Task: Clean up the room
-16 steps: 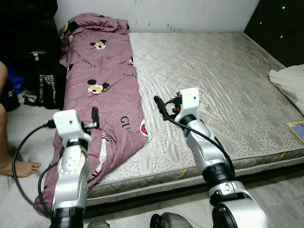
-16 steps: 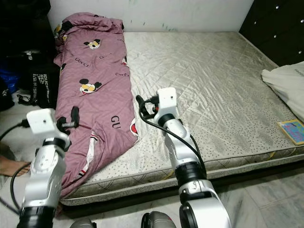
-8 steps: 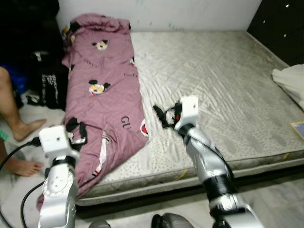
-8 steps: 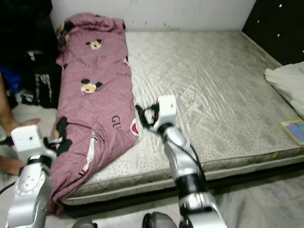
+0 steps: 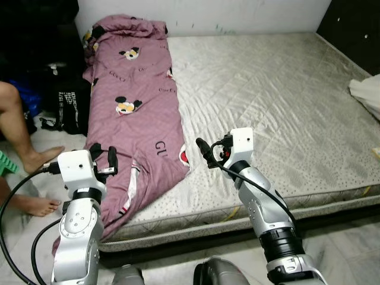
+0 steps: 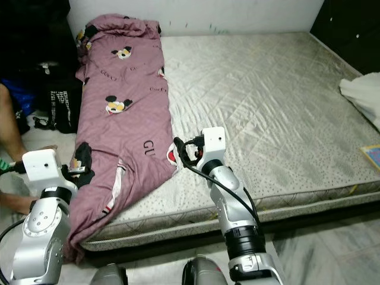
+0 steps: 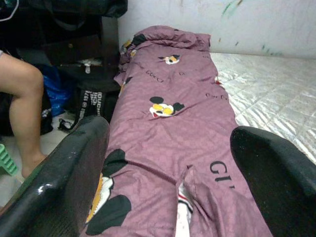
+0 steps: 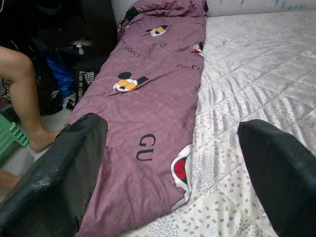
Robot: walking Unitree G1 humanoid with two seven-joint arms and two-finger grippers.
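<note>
Left eye view: right arm dropped lower vs 1 s ago, left gripper [image 5: 105, 161] & right gripper [image 5: 209, 155] spread wide, empty, purple cartoon-print blanket [image 5: 133, 113] on mattress [image 5: 279, 101] just ahead btwn them — prob lining up grab, judging.

A low mattress [image 5: 285, 101] with grey quilted ticking lies on a dark base above a pale tiled floor [image 5: 350, 261], against a scuffed white wall [image 5: 237, 12]. Dark studded furniture [image 5: 356, 21] stands at 1 corner.
</note>
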